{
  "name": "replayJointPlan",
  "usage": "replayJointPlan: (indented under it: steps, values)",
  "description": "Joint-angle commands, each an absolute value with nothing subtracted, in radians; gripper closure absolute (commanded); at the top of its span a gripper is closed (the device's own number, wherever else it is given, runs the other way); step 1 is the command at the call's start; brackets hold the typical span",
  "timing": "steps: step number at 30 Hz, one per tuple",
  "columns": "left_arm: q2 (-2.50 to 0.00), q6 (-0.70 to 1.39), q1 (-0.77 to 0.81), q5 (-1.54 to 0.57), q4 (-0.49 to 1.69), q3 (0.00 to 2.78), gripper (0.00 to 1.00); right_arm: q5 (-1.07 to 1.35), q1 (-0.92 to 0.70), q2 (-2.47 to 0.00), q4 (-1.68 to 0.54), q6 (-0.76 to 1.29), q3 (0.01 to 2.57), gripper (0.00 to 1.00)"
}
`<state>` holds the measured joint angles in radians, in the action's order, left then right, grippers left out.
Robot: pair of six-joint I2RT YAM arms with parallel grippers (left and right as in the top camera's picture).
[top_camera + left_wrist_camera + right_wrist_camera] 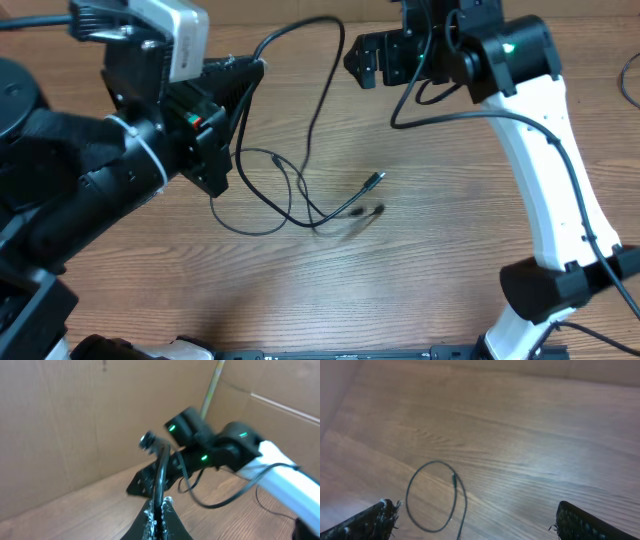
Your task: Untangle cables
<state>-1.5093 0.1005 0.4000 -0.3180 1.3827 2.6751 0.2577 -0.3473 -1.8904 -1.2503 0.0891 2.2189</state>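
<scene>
Overhead: your left arm has its jaws closed on one strand of the cables. That strand arcs up and over, then drops into the loose crossing near mid-surface, where two plugs lie just beside each other. The right arm hangs above the far edge, apart from the tangle.

Left wrist: the jaws are pinched tight on the cable, which rises from them and bends back down.

Right wrist: the fingers are spread wide and hold nothing. One loop lies on the surface below.

You appear to be mid-separation, with one strand lifted and the crossing not yet cleared. Next, I judge, lower the right jaws onto a strand near the crossing and pin it. Then draw the left strand away slowly, watching that the plugs don't snag.
</scene>
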Motion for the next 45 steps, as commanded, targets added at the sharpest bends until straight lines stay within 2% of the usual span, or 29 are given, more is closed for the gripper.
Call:
replayJointPlan:
  steps: [1,3,8,13,15,18,20,21,25,27,31,33,38,42,43,44,45]
  values:
    - [-1.512,0.105,0.407,-0.344,1.333,2.706,0.96,0.339,-0.345,-1.944,-1.242,0.076,2.225,0.00]
    - [-1.510,0.104,0.406,-0.273,1.276,2.706,0.96,0.340,-0.345,-1.968,-1.230,0.064,2.225,0.00]
    - [-1.586,0.038,0.406,0.080,1.439,2.705,0.96,0.505,-0.319,-1.955,-1.152,0.039,2.268,0.00]
    - [-1.661,-0.049,0.406,-0.020,1.403,2.705,0.96,1.241,-0.254,-1.919,-1.132,-0.305,2.306,0.02]
    - [-1.700,-0.036,0.406,-0.099,1.406,2.705,0.96,1.348,-0.284,-1.919,-1.102,-0.320,2.306,0.04]
    - [-1.769,0.095,0.427,-0.180,1.427,2.705,0.96,1.367,-0.321,-1.919,-0.992,-0.319,2.306,0.13]
    - [-1.769,0.101,0.442,-0.175,1.409,2.706,0.96,1.341,-0.317,-1.919,-0.965,-0.316,2.306,0.09]
    - [-1.757,0.101,0.441,-0.171,1.398,2.707,0.96,1.272,-0.299,-1.919,-0.966,-0.310,2.306,0.02]
    - [-1.678,0.059,0.419,0.002,1.394,2.707,0.96,1.073,-0.208,-1.919,-0.991,-0.285,2.306,0.00]
    - [-1.664,0.099,0.419,-0.003,1.404,2.707,0.96,1.010,-0.182,-1.919,-1.000,-0.337,2.306,0.00]
    - [-1.678,0.293,0.419,-0.156,1.460,2.705,0.96,1.019,-0.208,-1.919,-0.950,-0.348,2.306,0.00]
    - [-1.682,0.355,0.420,-0.157,1.460,2.705,0.96,1.065,-0.241,-1.919,-0.920,-0.345,2.306,0.00]
    - [-1.697,0.382,0.420,-0.155,1.454,2.705,0.96,1.148,-0.303,-1.919,-0.882,-0.338,2.306,0.00]
    - [-1.755,0.404,0.424,-0.249,1.431,2.705,0.96,1.192,-0.315,-1.919,-0.786,-0.261,2.306,0.01]
    - [-1.768,0.405,0.436,-0.273,1.409,2.705,0.96,1.193,-0.315,-1.919,-0.771,-0.258,2.306,0.18]
    - [-1.776,0.405,0.451,-0.282,1.391,2.705,0.96,1.192,-0.315,-1.919,-0.768,-0.258,2.306,0.45]
    - [-1.782,0.402,0.462,-0.279,1.380,2.705,0.96,1.192,-0.315,-1.919,-0.768,-0.256,2.306,0.94]
